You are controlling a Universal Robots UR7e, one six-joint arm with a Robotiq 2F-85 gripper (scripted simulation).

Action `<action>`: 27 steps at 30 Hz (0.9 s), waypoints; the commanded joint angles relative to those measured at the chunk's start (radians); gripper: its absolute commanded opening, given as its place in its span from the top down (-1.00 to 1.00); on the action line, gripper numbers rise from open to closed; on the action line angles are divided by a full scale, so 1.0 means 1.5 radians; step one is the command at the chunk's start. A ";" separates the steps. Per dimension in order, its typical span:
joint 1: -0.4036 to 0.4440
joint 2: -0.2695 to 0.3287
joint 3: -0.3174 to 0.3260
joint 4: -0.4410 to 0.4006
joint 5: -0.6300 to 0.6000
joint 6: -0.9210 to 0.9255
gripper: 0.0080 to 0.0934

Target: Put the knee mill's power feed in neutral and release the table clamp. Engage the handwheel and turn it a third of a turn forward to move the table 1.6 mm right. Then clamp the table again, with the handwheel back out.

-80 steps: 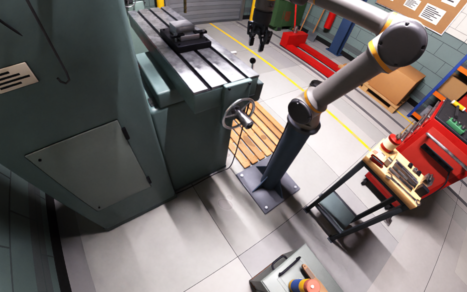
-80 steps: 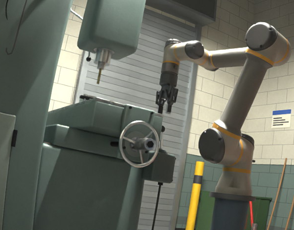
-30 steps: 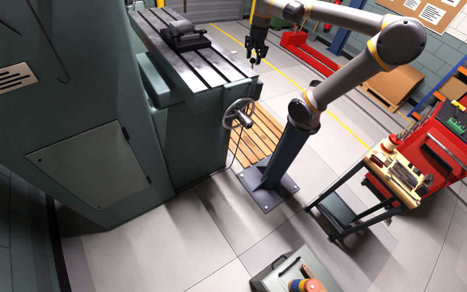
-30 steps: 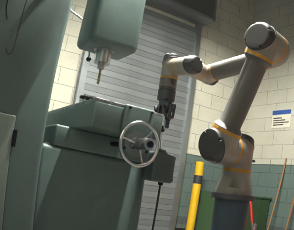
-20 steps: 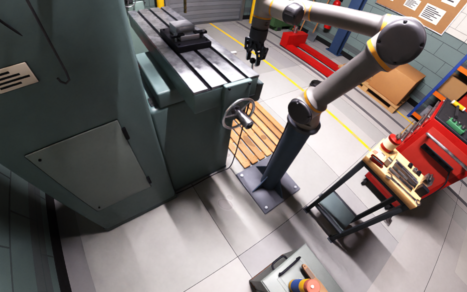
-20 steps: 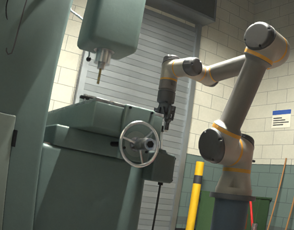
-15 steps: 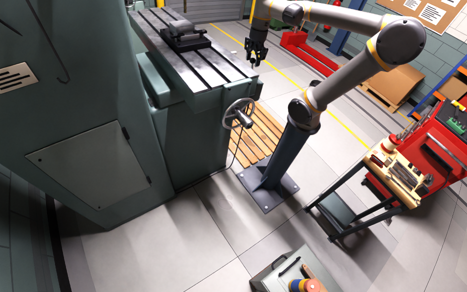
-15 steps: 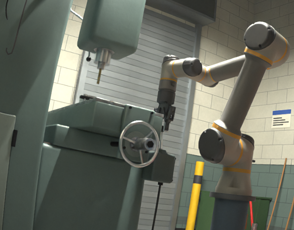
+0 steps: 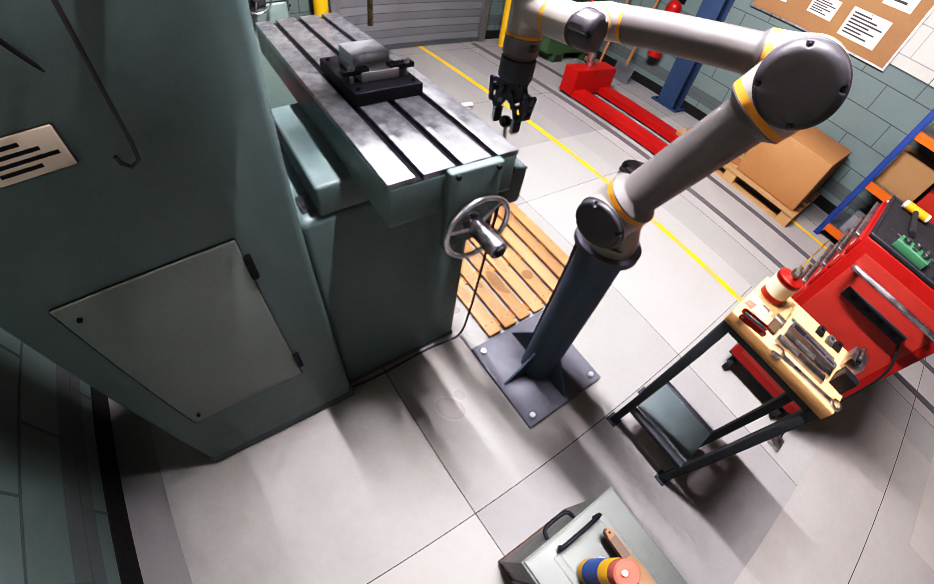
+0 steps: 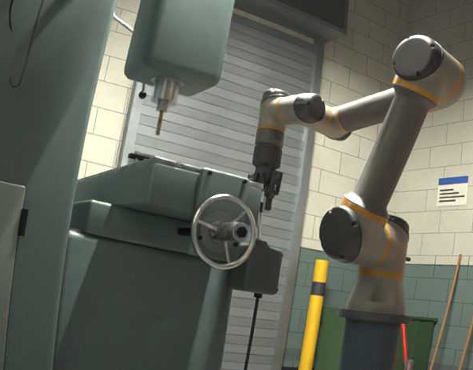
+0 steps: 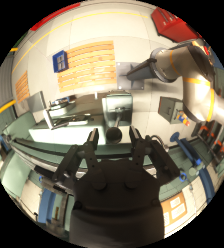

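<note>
A black ball-ended lever (image 11: 114, 134) rises from a small green box on the front of the knee mill's table (image 9: 383, 109), close to the table's right end. The spoked handwheel (image 9: 477, 226) (image 10: 224, 231) sits on that end face, below and to the side of the lever. My gripper (image 9: 510, 116) (image 10: 269, 190) (image 11: 113, 138) points straight down over the lever, and in the wrist camera the lever's knob lies between my fingers. The gripper is open and holds nothing.
Behind the mill is a grey roller door (image 10: 244, 131), with a yellow bollard (image 10: 314, 307) beside it. A wooden duckboard (image 9: 510, 276) lies under the handwheel, next to my arm's pedestal (image 9: 539, 363). A red tool cart (image 9: 884, 290) and a tool stand (image 9: 790, 345) are to the right.
</note>
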 commanded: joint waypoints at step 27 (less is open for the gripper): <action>0.000 0.000 0.000 0.000 0.000 0.000 0.74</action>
